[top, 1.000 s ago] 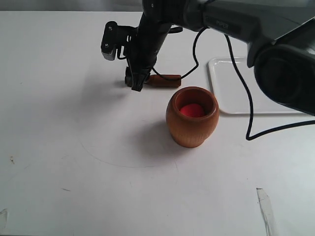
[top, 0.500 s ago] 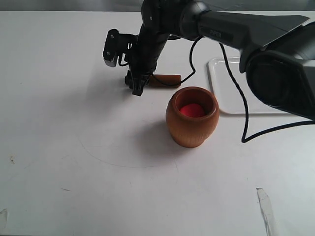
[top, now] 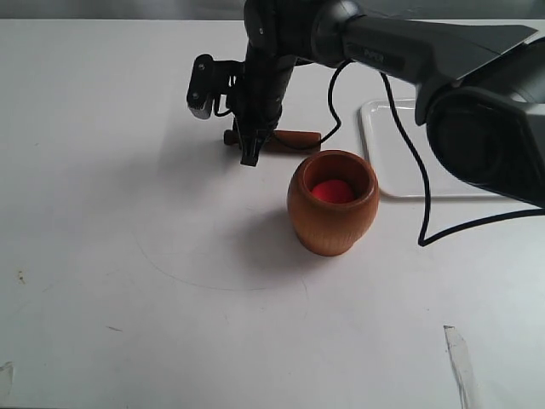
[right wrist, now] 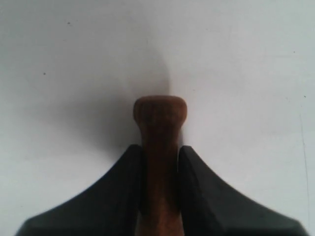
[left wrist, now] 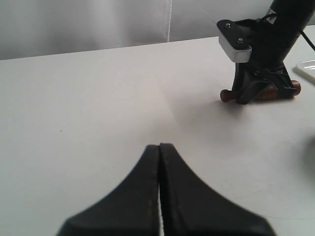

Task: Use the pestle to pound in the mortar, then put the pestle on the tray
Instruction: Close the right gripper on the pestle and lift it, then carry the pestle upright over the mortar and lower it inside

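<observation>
While the pestle lies on its side on the white table, our right gripper has its two black fingers pressed against the thin neck, one on each side. The rounded knob pokes out just past the fingertips. From the exterior view, the right arm reaches across the middle to get there, and the thick end of the pestle points toward the tray. We cannot tell whether the pestle is on the surface or just off it.

Our left gripper hangs low over bare table well apart from the action, fingers pressed together with nothing between them.

The mortar stands upright near the pestle, a red ball showing inside. The white tray sits just beyond the mortar on the right, with nothing on the part we can see.

We judge this to be the pickup: the pestle is grasped, and pounding has not begun. Next, we think, comes a lift, a turn to bring the thick end downward, and a short carry over the mortar's mouth, taking care not to knock its rim.
</observation>
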